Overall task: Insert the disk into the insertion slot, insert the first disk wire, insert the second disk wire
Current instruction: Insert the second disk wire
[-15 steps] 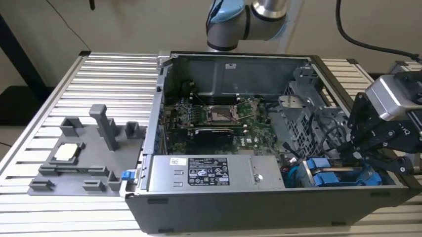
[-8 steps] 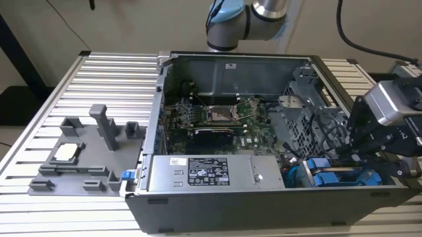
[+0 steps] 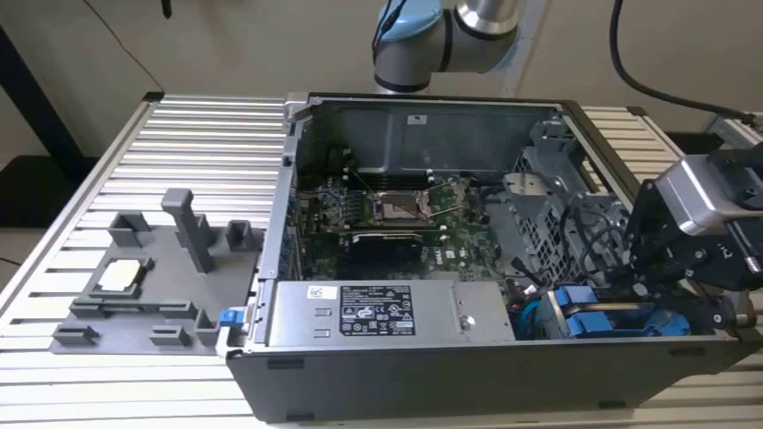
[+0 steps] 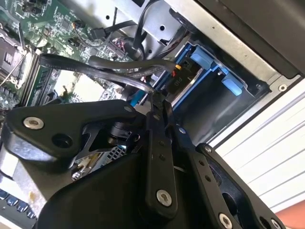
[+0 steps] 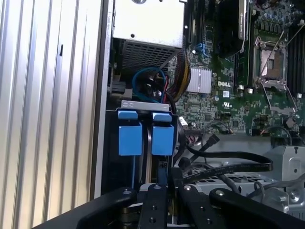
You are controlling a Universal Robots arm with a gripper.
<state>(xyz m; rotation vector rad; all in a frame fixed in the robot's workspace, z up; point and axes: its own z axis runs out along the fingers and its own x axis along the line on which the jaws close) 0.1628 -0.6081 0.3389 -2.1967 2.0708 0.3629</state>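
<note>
My gripper [image 3: 667,288] hangs over the case's corner at the exterior view's right, at the drive cage. In both wrist views its black fingers [image 4: 159,143] meet on the end of a flat black disk wire [image 4: 114,64], which trails back over the cage [image 5: 228,168]. The tips [image 5: 167,187] sit right by a black plug with coloured leads [image 4: 175,78] at the insertion slot [image 4: 209,71]. Two blue carrier ends [image 5: 162,139] stand side by side in the cage [image 5: 143,104]. The disk's silver body is hidden inside.
The open case [image 3: 477,375] rests on a slatted metal table [image 3: 203,143]. A grey labelled power-supply box [image 3: 381,313] lies beside the cage, and the motherboard [image 3: 394,214] lies behind it. A grey fixture [image 3: 143,286] stands at the exterior view's left. Loose cables [image 5: 152,86] crowd the cage.
</note>
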